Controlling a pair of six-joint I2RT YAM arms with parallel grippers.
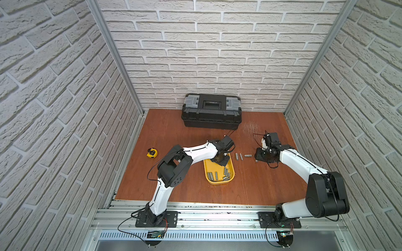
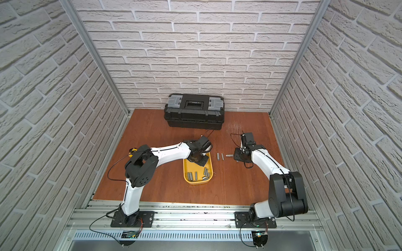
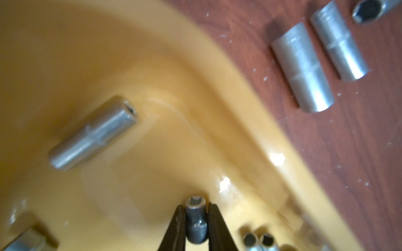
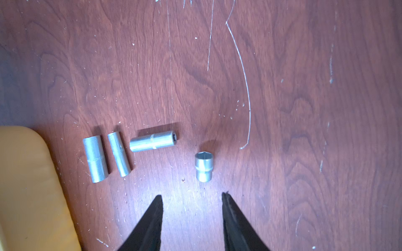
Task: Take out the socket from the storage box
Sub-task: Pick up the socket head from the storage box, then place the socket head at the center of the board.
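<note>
Socket: one small dark socket [image 3: 195, 226] sits at the far end of the yellow storage box [image 1: 214, 169], under the left arm.
Left hand: the left hand [image 3: 196, 207] is clamped on this socket, one finger on each side.
Long axis: the socket appears to stand on end, open end up, its length running along the fingers. Whether it touches the box floor cannot be told.
Right hand: the right hand [image 4: 191, 194] has its fingers apart and holds nothing. It hovers over the desk [image 1: 174, 130], well to the right of the box.
Nearer arm: the left, which is already on the socket.
Way out, as a judgement: up over the right rim, then right to the bare desk beside the box.
Count, sockets on the desk: four desk sockets [image 4: 95, 158] lie in a row right of the box. All four are on their sides, one of them short.
Count, sockets in the box: the held one, a long socket [image 3: 93, 134] on its side, another at the far end, and loose sockets [image 1: 212, 175] in two clusters at the near end. These number roughly seven but are too small to count exactly.
Count, other things: one black toolbox [image 1: 211, 112] at the far wall and one yellow tape measure [image 1: 151, 152] at the left.
</note>
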